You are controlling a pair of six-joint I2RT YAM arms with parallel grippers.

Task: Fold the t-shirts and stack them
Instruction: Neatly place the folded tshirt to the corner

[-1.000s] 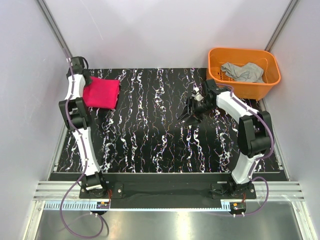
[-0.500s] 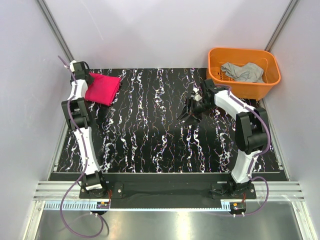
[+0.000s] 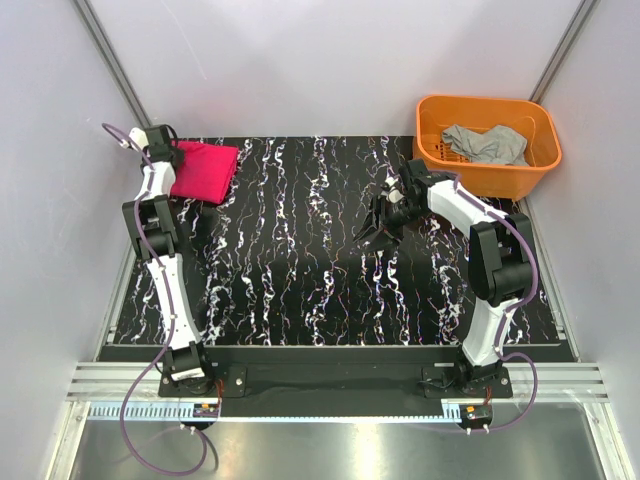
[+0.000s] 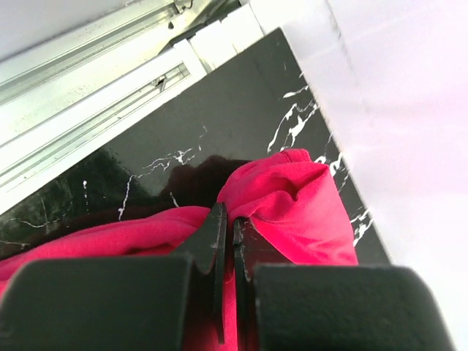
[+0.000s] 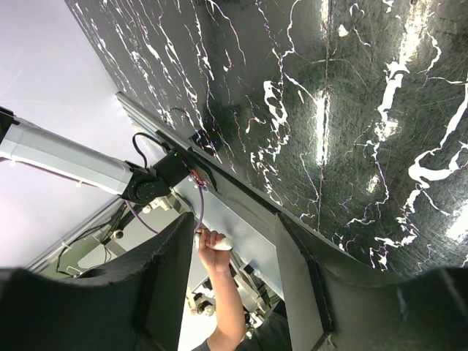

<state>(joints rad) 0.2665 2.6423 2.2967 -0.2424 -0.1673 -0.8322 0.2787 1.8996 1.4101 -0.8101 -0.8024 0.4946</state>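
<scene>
A folded magenta-red t-shirt [image 3: 205, 170] lies at the far left corner of the black marbled table [image 3: 300, 270]. My left gripper [image 3: 166, 158] is at its left edge, shut on a fold of the red fabric [image 4: 300, 197]; in the left wrist view the two jaws of the left gripper [image 4: 228, 216] pinch the cloth between them. A light grey t-shirt [image 3: 487, 143] lies crumpled in the orange basket [image 3: 500, 182]. My right gripper [image 3: 380, 226] hangs open above the table right of centre, nothing between its fingers [image 5: 164, 278].
The orange basket stands at the far right corner, just behind the right arm. White walls close in the table on the left, back and right. A metal rail [image 4: 95, 102] runs along the table's left edge.
The left gripper has pulled the red t-shirt slightly further back in the far left corner. The right gripper has shifted only slightly and stays open.
</scene>
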